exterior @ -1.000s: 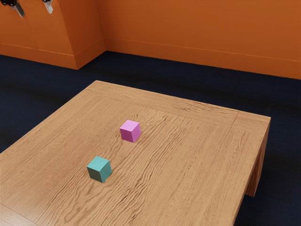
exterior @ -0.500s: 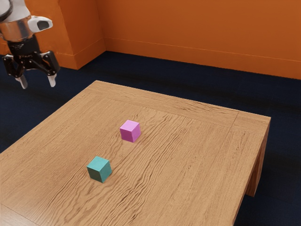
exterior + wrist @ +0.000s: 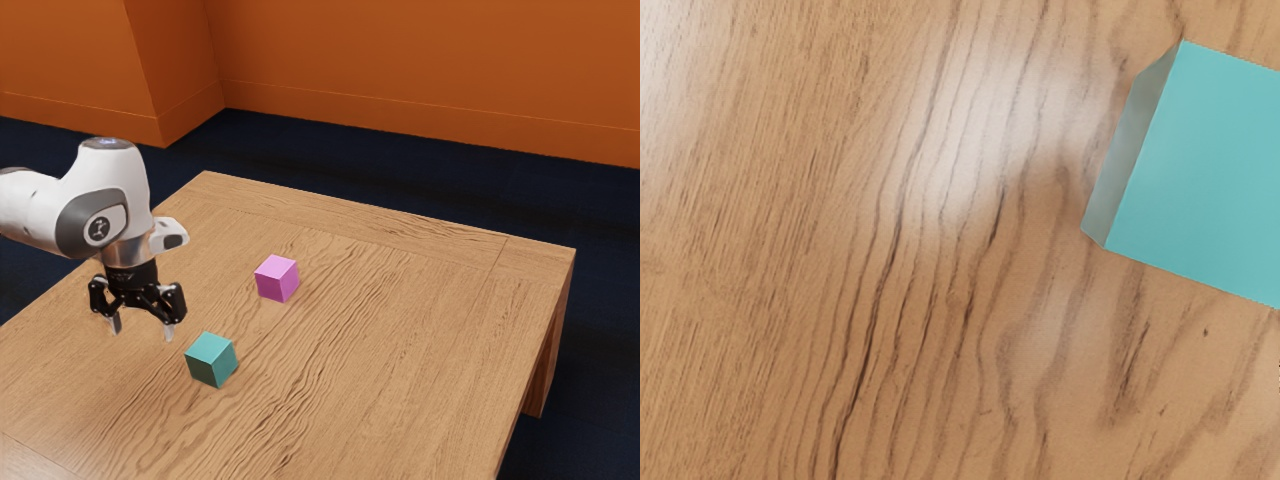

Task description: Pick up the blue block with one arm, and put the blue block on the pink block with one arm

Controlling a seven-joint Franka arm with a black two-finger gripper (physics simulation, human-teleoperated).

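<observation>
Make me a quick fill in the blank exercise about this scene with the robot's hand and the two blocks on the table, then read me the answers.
1. The hand is open and holds ____.
2. In the exterior view, the hand hovers to the ____ of the blue block.
3. The pink block lies ____ from the hand than the blue block does.

Missing words: nothing; left; farther.
</observation>
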